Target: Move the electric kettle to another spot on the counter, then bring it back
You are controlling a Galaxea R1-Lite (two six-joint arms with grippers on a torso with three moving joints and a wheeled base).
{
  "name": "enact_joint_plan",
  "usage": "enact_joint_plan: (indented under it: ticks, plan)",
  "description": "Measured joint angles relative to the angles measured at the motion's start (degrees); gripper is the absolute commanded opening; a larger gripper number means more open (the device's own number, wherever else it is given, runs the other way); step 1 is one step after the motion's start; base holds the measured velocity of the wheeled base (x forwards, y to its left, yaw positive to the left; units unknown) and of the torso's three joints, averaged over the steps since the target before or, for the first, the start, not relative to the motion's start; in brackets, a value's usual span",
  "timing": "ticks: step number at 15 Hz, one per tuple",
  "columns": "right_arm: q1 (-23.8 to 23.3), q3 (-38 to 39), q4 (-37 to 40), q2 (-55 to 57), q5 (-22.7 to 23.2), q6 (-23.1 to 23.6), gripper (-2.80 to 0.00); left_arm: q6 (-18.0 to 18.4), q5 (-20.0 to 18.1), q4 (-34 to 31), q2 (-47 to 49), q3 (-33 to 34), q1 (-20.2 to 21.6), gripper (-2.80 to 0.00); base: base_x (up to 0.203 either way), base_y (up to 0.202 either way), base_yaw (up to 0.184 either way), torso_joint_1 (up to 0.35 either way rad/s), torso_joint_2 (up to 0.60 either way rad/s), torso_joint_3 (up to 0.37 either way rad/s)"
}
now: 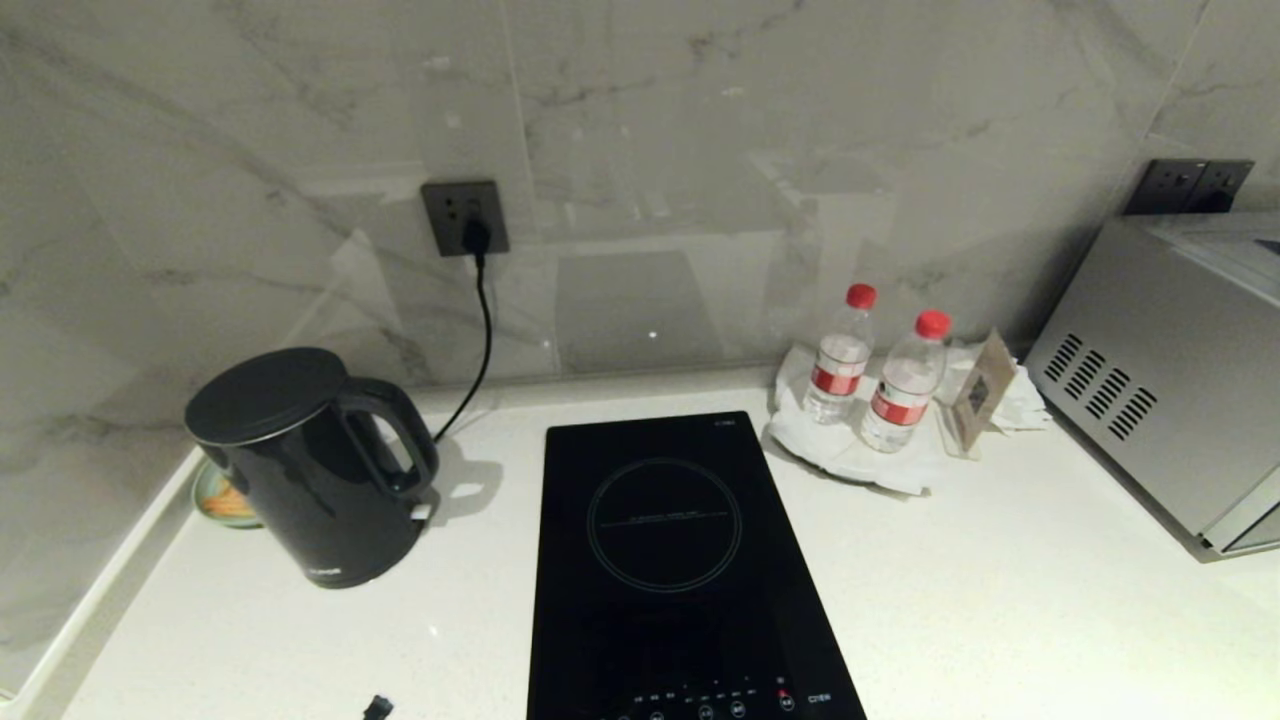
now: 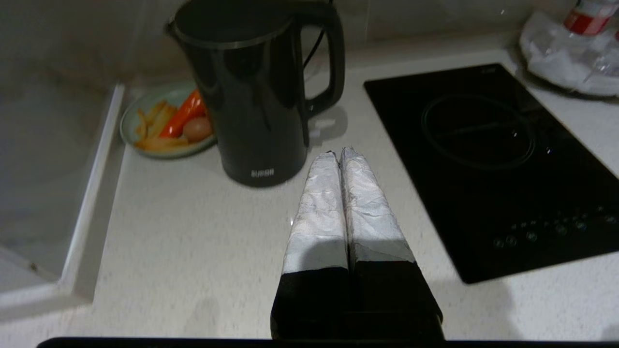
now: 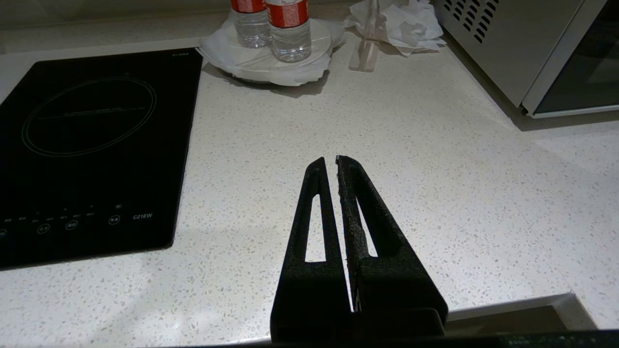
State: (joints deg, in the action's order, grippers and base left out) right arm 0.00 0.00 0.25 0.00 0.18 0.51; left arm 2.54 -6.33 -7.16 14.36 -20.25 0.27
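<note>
My left gripper (image 2: pixel 338 153), fingers pressed together and empty, points at the upright electric kettle (image 2: pixel 251 92) just ahead, nearer than my right.

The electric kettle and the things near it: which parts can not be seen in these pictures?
- Head view: the electric kettle hides most of the plate behind it and any base under it.
- Left wrist view: the top edge cuts off the kettle lid.
- Head view: the induction hob controls are too small to read.
</note>
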Motion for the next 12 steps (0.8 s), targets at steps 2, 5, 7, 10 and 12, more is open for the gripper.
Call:
enact_joint_plan:
  ticks: [2, 5, 7, 10, 12]
  plan:
    - [0.0, 0.0, 0.0, 0.0, 0.0, 0.0, -2.8, 0.3, -2.0, 6.1, 7.5, -2.0, 0.1, -2.8, 0.0, 0.0, 0.0, 0.0, 0.0, 0.0]
    - [0.0, 0.0, 0.0, 0.0, 0.0, 0.0, -2.8, 0.5, -2.9, 14.8, 19.4, -4.4, -1.8, -2.8, 0.0, 0.0, 0.0, 0.0, 0.0, 0.0]
    - [0.0, 0.0, 0.0, 0.0, 0.0, 0.0, -2.8, 0.5, -2.4, 18.3, 26.8, -5.5, -7.2, -2.8, 0.0, 0.0, 0.0, 0.0, 0.0, 0.0]
    - [0.0, 0.0, 0.0, 0.0, 0.0, 0.0, -2.8, -0.9, 0.3, 21.8, 35.7, -5.8, -13.4, -2.8, 0.0, 0.0, 0.0, 0.0, 0.0, 0.0]
    - [0.0, 0.0, 0.0, 0.0, 0.0, 0.0, -2.8, -1.6, 4.7, 28.6, 41.4, -4.3, -17.2, -2.8, 0.0, 0.0, 0.0, 0.0, 0.0, 0.0]
